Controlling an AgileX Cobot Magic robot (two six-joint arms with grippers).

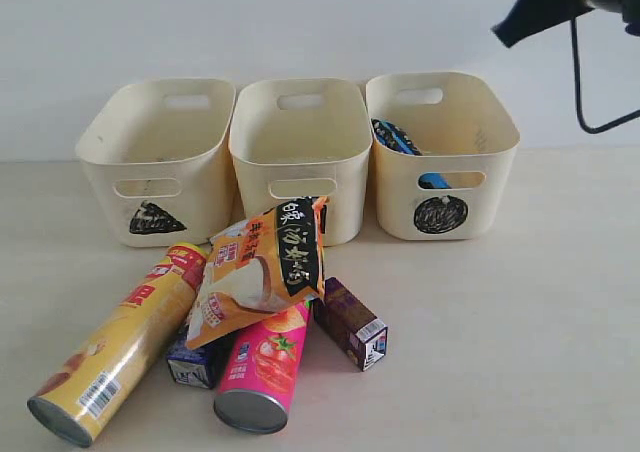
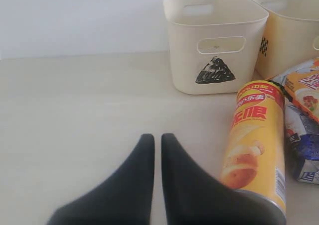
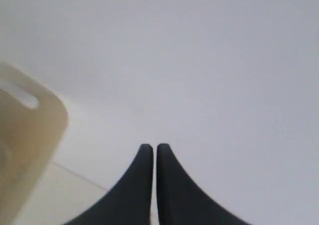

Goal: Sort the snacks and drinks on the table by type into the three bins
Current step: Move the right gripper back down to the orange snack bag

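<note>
Three cream bins stand in a row at the back: triangle, square, circle. The blue bag lies inside the circle bin. In front lie the yellow tube, the orange bag on top of the pink-red tube, the blue and white carton and the dark purple carton. My right gripper hangs shut and empty high up, to the right of the circle bin. My left gripper is shut and empty over the table, left of the yellow tube.
A pale wall rises behind the bins. A black cable hangs from the right arm at the upper right. Bare table lies right of the purple carton and left of the yellow tube.
</note>
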